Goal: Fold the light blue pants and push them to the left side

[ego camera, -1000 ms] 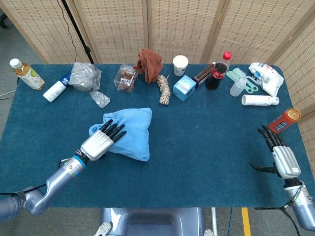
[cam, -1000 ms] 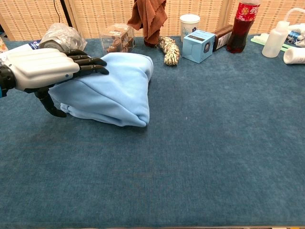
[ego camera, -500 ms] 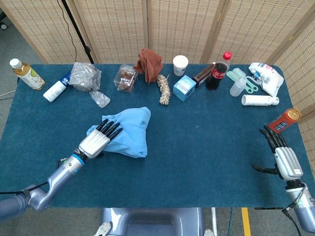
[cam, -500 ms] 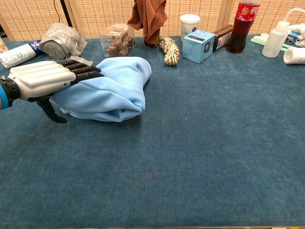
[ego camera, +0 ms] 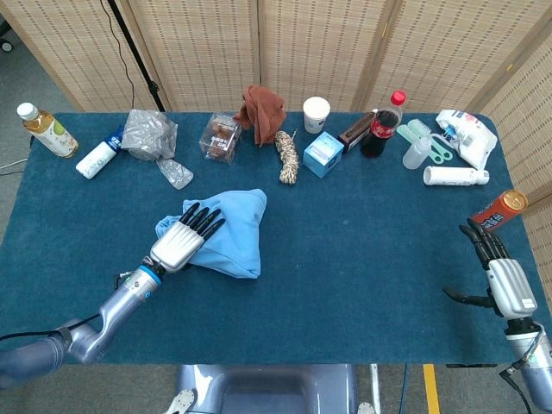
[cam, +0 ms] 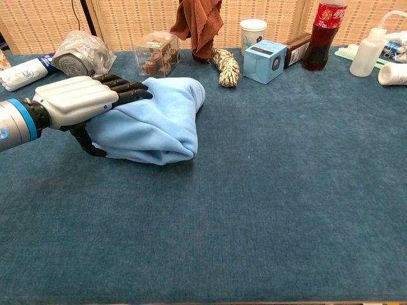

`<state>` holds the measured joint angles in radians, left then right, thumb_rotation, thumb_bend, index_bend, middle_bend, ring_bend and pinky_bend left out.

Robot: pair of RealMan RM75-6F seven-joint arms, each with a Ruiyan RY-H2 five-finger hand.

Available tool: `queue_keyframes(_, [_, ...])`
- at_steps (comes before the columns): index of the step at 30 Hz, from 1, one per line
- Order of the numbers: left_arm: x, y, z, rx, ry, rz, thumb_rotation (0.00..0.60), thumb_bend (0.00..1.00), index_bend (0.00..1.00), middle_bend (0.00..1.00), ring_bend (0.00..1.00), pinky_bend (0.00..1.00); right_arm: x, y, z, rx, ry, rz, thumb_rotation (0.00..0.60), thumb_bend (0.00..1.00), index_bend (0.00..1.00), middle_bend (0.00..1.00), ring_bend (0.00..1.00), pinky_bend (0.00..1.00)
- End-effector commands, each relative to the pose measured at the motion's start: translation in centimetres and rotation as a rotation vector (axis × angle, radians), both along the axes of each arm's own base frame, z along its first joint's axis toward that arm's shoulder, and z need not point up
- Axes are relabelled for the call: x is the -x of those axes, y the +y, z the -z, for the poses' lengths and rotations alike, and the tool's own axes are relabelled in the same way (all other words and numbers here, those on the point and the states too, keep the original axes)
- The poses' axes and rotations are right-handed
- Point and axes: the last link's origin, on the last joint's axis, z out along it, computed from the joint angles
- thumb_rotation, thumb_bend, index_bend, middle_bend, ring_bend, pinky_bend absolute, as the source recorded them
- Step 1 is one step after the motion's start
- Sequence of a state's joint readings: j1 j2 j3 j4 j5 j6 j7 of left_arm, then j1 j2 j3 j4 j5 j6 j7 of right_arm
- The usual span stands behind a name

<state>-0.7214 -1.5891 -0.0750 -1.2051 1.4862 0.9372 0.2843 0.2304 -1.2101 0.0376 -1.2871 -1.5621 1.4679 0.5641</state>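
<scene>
The light blue pants [ego camera: 226,231] lie folded in a compact bundle on the blue table cloth [ego camera: 345,259], left of centre. The left hand [ego camera: 184,241] rests flat on the bundle's near-left part, fingers [cam: 127,92] straight and laid side by side across the fabric, thumb hanging at the cloth's edge; it grips nothing. The right hand [ego camera: 502,276] hovers at the table's far right edge, at about 3 o'clock from the pants and well apart from them, fingers extended and spread, holding nothing. An orange can [ego camera: 498,211] stands just beyond its fingertips. Along the back edge, from 10 to 2 o'clock of the pants, stand a tea bottle [ego camera: 47,130], a white bottle lying down [ego camera: 99,154], crumpled silver plastic [ego camera: 149,135], a clear box of snacks [ego camera: 222,137], a brown cloth [ego camera: 261,109], a rope bundle [ego camera: 287,156], a paper cup [ego camera: 316,113], a pale blue box [ego camera: 323,154] and a cola bottle [ego camera: 383,125]. The table surface directly left of the pants, at 9 o'clock, carries no object.
</scene>
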Motion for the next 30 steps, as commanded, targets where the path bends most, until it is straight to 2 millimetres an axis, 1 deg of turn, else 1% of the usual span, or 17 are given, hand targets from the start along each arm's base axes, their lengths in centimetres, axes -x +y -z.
queue_keyframes(1, [-0.2,0.3,0.2,-0.003,0.012,0.008,0.600,0.05,0.00,0.00,0.00,0.00,0.0,0.0,0.0,0.001,0.000,-0.002,0.600,0.00,0.00,0.00,0.00,0.06])
queue_keyframes(13, [0.0,0.6,1.0,0.010,0.051,-0.020,0.600,0.05,0.00,0.00,0.00,0.00,-0.2,0.1,-0.2,0.003,-0.013,-0.011,0.600,0.00,0.00,0.00,0.00,0.06])
queue_keyframes(15, [-0.1,0.6,1.1,0.011,0.052,-0.018,0.600,0.06,0.00,0.00,0.00,0.00,-0.3,0.1,-0.3,0.008,-0.014,-0.014,0.600,0.00,0.00,0.00,0.00,0.06])
queue_keyframes(17, [-0.2,0.6,1.3,0.017,0.051,-0.019,0.600,0.14,0.00,0.00,0.00,0.00,-0.3,0.1,-0.4,0.008,-0.018,-0.016,0.600,0.00,0.00,0.00,0.00,0.06])
queue_keyframes(18, [-0.3,0.7,1.4,0.022,0.053,-0.022,0.600,0.20,0.00,0.00,0.00,0.01,-0.3,0.2,-0.4,0.010,-0.020,-0.017,0.600,0.00,0.00,0.00,0.00,0.06])
queue_keyframes(19, [-0.3,0.7,1.5,0.023,0.058,-0.020,0.600,0.29,0.00,0.00,0.00,0.04,-0.4,0.2,-0.5,0.011,-0.021,-0.018,0.600,0.00,0.00,0.00,0.00,0.06])
queue_keyframes(20, [-0.3,0.7,1.6,0.022,0.062,-0.017,0.600,0.34,0.00,0.00,0.00,0.08,-0.4,0.2,-0.5,0.011,-0.023,-0.019,0.600,0.00,0.00,0.00,0.00,0.06])
queue_keyframes(21, [-0.3,0.6,1.7,0.020,0.073,-0.010,0.600,0.41,0.01,0.00,0.02,0.16,-0.4,0.3,-0.6,0.011,-0.026,-0.020,0.600,0.00,0.00,0.00,0.00,0.06])
queue_keyframes(22, [-0.3,0.6,1.8,0.019,0.078,-0.008,0.600,0.49,0.06,0.01,0.07,0.24,-0.4,0.3,-0.6,0.012,-0.027,-0.021,0.600,0.00,0.00,0.00,0.00,0.06])
queue_keyframes(23, [-0.3,0.5,1.9,0.010,0.088,0.001,0.600,0.53,0.11,0.04,0.12,0.30,-0.5,0.3,-0.7,0.014,-0.028,-0.024,0.600,0.00,0.00,0.00,0.00,0.06])
queue_keyframes(24, [-0.3,0.5,2.0,0.005,0.091,0.006,0.600,0.59,0.20,0.09,0.19,0.36,-0.5,0.3,-0.7,0.014,-0.029,-0.025,0.600,0.00,0.00,0.00,0.00,0.06])
queue_keyframes(25, [-0.2,0.5,2.0,-0.013,0.100,0.023,0.600,0.67,0.32,0.17,0.28,0.42,-0.6,0.4,-0.8,0.016,-0.032,-0.029,0.600,0.00,0.00,0.00,0.00,0.06])
queue_keyframes(26, [-0.2,0.5,2.0,-0.021,0.101,0.035,0.600,0.76,0.41,0.26,0.34,0.46,-0.6,0.4,-0.8,0.016,-0.033,-0.032,0.600,0.00,0.00,0.00,0.00,0.06])
queue_keyframes(28, [-0.2,0.5,2.0,-0.042,0.094,0.061,0.600,0.90,0.54,0.36,0.42,0.50,-0.6,0.4,-0.9,0.017,-0.036,-0.033,0.600,0.00,0.00,0.00,0.00,0.06])
queue_keyframes(30, [-0.2,0.5,1.9,-0.058,0.081,0.077,0.600,0.98,0.62,0.43,0.49,0.55,-0.7,0.5,-0.9,0.018,-0.038,-0.034,0.600,0.00,0.00,0.00,0.00,0.06])
